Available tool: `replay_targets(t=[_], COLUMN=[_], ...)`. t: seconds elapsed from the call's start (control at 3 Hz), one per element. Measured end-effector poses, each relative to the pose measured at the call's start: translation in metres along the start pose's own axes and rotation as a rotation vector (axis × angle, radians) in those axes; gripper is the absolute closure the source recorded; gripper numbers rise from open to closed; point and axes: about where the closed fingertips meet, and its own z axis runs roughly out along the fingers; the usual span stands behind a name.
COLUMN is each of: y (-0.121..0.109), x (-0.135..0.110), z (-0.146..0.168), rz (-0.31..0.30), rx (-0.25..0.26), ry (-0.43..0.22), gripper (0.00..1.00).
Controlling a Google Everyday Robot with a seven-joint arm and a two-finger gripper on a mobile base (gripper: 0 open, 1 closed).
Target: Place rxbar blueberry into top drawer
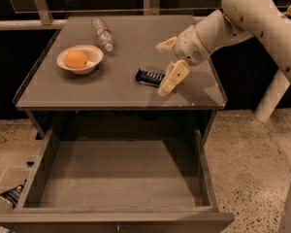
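The rxbar blueberry (148,76), a dark navy wrapper with white lettering, lies flat on the tabletop right of centre. My gripper (168,80) hangs down from the white arm (218,25) at the bar's right end, low over the table, partly covering that end. The top drawer (121,178) is pulled wide open below the table's front edge; its flat grey bottom is bare.
A white bowl (90,55) holding an orange (76,58) sits at the table's left. A clear plastic bottle (102,33) lies behind it. A dark packet with white print (12,194) lies on the floor by the drawer's left. A white post (271,93) stands at right.
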Motion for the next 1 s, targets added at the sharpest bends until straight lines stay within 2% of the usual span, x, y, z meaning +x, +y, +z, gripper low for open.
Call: replay_targets(t=[0.33, 0.67, 1.0], y=[-0.011, -0.018, -0.019], x=[0.0, 0.0, 0.006], z=[0.021, 0.034, 0.042], rz=[-0.019, -0.031, -0.01], rx=[0.019, 0.048, 0.07], ry=[0.037, 0.029, -0.013], gripper=[0.0, 0.0, 0.0])
